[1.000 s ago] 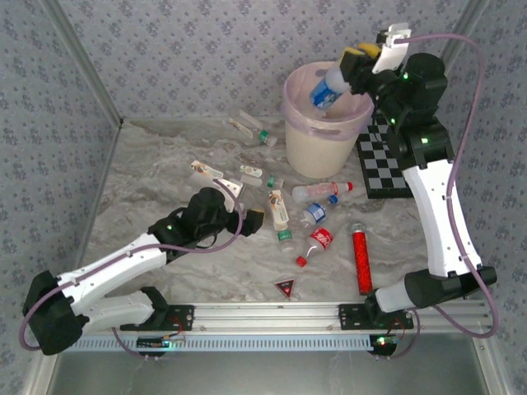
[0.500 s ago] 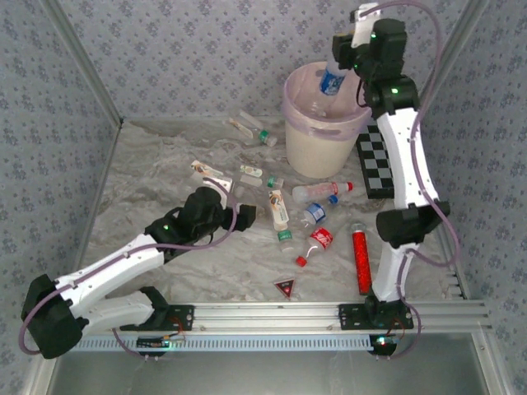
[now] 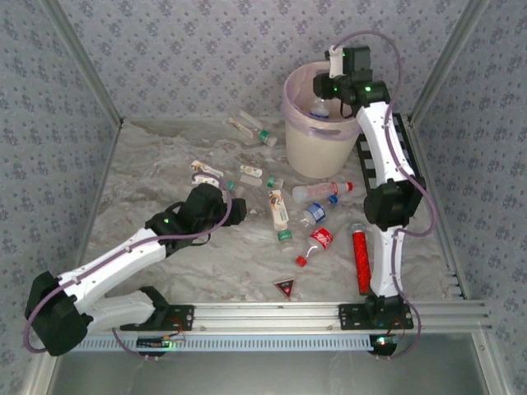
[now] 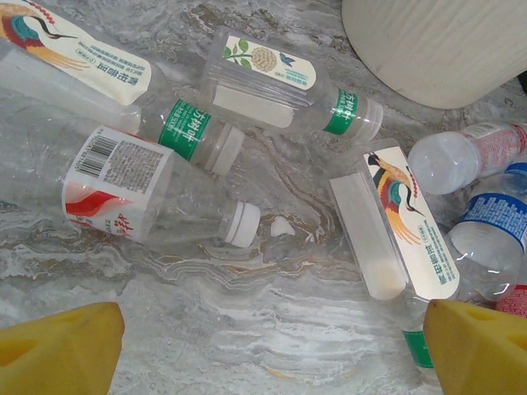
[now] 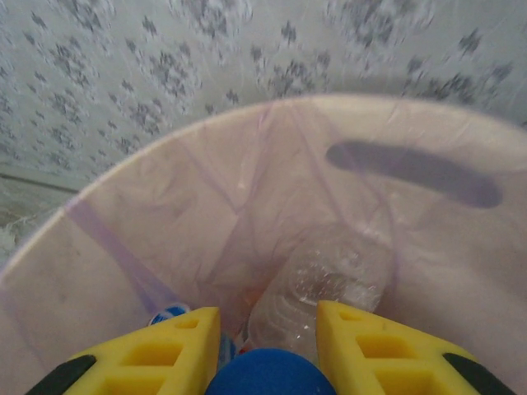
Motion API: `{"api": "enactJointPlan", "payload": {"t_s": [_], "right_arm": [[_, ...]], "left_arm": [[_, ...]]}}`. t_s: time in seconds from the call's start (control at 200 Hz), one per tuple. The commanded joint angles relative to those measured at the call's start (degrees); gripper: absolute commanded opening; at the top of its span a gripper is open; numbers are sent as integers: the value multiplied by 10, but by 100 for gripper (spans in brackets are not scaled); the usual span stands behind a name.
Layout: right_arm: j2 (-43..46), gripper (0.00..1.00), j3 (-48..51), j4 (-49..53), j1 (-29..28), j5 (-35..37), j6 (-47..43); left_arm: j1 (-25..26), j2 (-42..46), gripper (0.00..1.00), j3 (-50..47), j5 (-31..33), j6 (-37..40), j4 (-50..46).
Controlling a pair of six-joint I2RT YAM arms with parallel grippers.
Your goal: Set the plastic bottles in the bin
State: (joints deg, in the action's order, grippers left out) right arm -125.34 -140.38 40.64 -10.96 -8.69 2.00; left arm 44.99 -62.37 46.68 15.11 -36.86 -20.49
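Bottles (image 3: 278, 207): loose lot lying across the middle of the table (image 3: 156, 164), just ahead of my left gripper (image 4: 272, 350), fingers spread wide, holding nothing. One blue-capped bottle (image 5: 268, 374) pinched in my right gripper (image 5: 268, 333) at the mouth of the bin (image 3: 317, 156), by the table's far edge.

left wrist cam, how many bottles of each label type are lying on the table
crane-label bottles: 2
leaf-label bottle: 1
red-and-white barcode-label bottle: 1
red-print label bottle: 1
blue-label bottle: 1
total: 6, not counting the red scrap cut off at the right edge
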Motion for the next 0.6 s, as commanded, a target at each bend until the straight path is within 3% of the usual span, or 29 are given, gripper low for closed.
{"api": "enactJointPlan", "payload": {"t_s": [0.0, 0.25, 0.32, 0.45, 0.595], "right_arm": [[-25, 0, 15, 2, -3, -28, 29], [-48, 0, 44, 5, -7, -43, 53], [-48, 12, 57, 2, -8, -45, 55], [-47, 26, 66, -1, -10, -44, 62], [-44, 56, 43, 14, -11, -31, 63]], "left_arm": [[-5, 5, 93, 11, 14, -13, -14], [-8, 7, 94, 2, 11, -22, -22], [-8, 10, 94, -3, 10, -25, -23], [-13, 20, 94, -13, 10, -33, -24], [-21, 34, 95, -26, 6, -42, -26]]}}
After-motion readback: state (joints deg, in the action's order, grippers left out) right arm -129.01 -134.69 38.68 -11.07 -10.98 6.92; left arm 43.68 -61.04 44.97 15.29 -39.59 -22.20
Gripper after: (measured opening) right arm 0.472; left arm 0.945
